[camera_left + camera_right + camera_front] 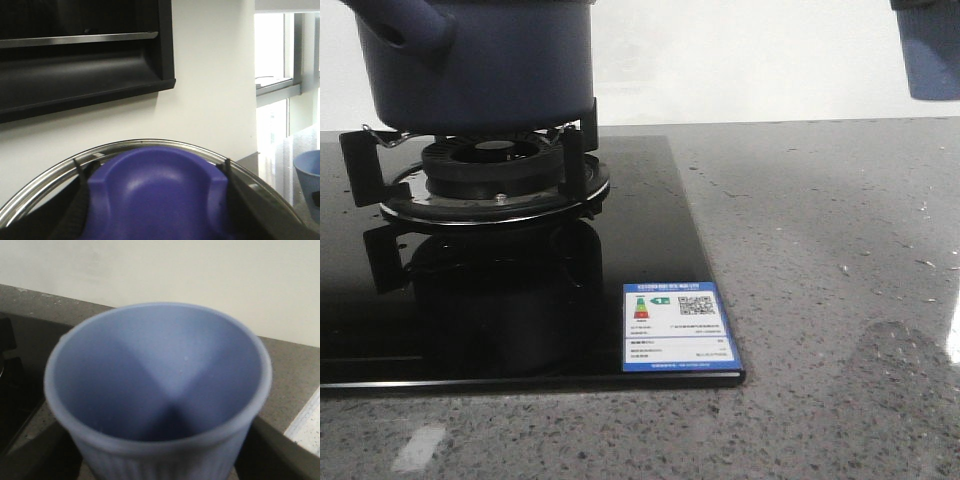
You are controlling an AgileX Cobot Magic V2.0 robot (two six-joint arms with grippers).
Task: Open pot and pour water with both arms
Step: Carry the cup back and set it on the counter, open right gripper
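Observation:
The dark navy pot (490, 70) stands on the gas burner (495, 170) at the far left, its stubby side handle (415, 30) pointing left and its top cut off by the frame. In the left wrist view my left gripper (154, 172) is shut on the blue knob (150, 190) of the steel-rimmed lid (125, 147), one finger on each side. Whether the lid rests on the pot is out of sight. My right gripper (157, 455) is shut on a pale blue ribbed cup (160, 375), held in the air at the far right (930, 50). No water shows in the cup.
The black glass cooktop (650, 230) carries a blue and white energy label (678, 328) at its front right corner. Grey speckled countertop (820, 250) spreads to the right. A dark range hood (80, 65) hangs on the white wall behind.

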